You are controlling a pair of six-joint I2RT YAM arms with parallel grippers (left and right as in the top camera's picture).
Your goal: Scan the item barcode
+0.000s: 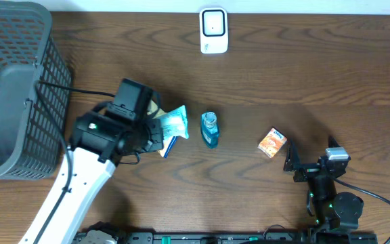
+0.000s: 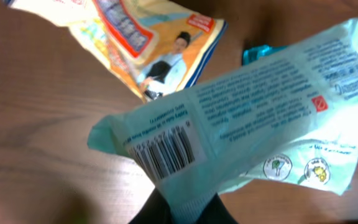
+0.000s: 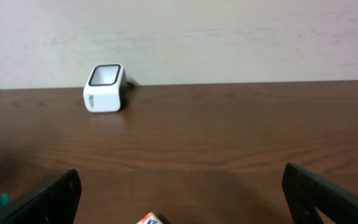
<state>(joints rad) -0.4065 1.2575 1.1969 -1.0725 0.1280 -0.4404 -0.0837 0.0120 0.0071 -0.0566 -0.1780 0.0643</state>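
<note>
Worktop (image 1: 303,74): dark brown, wavy wood grain.
Basket (image 1: 53,74): grey, open lattice walls.
Scanner (image 1: 214,30): white shell, black window.
Mint packet (image 2: 260,106): pale green, dark small print, red square mark; barcode (image 2: 166,152) black on white.
Second packet (image 2: 148,43): yellow-orange, red and blue bands.
Bottle (image 1: 210,130): translucent blue.
Box (image 1: 273,143): orange and white.

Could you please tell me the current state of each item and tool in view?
Pale green plastic packet: gripped at one end, barcode showing.
Left tool: shut on the packet.
Right tool: open, empty.
Yellow printed snack packet: lying loose on the table.
Blue plastic bottle: on the table, untouched.
Small orange cardboard box: lying on the table, untouched.
White cube-shaped scanner: standing at the far edge, unused.
Grey mesh basket: on the left, contents unclear.
</note>
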